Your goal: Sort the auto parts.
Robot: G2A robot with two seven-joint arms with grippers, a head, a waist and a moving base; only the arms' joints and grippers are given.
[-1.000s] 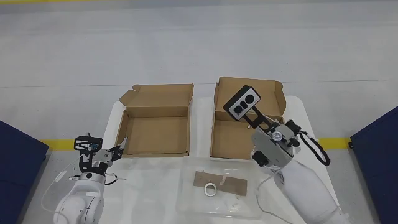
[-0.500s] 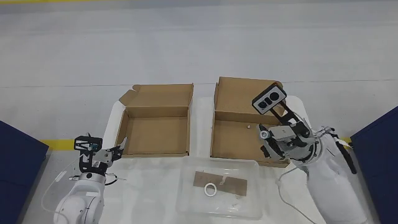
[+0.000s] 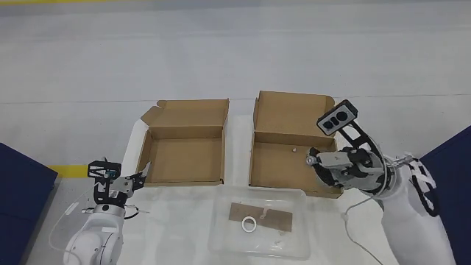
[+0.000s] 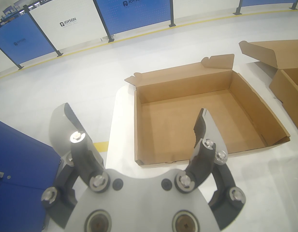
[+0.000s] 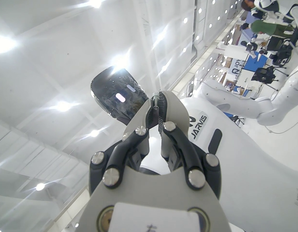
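My right gripper (image 5: pixel 155 102) points up toward the ceiling, shut on a small metal part (image 5: pixel 155 99) pinched at its tips. In the top view it (image 3: pixel 312 160) hovers at the right edge of the right cardboard box (image 3: pixel 272 169). A tiny pale part (image 3: pixel 294 148) lies on that box's floor. A clear plastic tray (image 3: pixel 294 195) at the front holds a brown card (image 3: pixel 268 217), a white ring (image 3: pixel 249 225) and small bits. My left gripper (image 4: pixel 134 111) stands open at the table's left front corner (image 3: pixel 131 179), facing the left cardboard box (image 4: pixel 194 114).
Both boxes have their lids folded back toward the far side; the left box (image 3: pixel 184 160) holds nothing. Blue panels stand beside the table at left (image 3: pixel 18 184) and right (image 3: pixel 449 169). White table (image 3: pixel 237 147) shows between the boxes.
My right arm has swung rightward from above the right box to its right edge, uncovering the tiny pale part on the box floor. The left arm has not moved.
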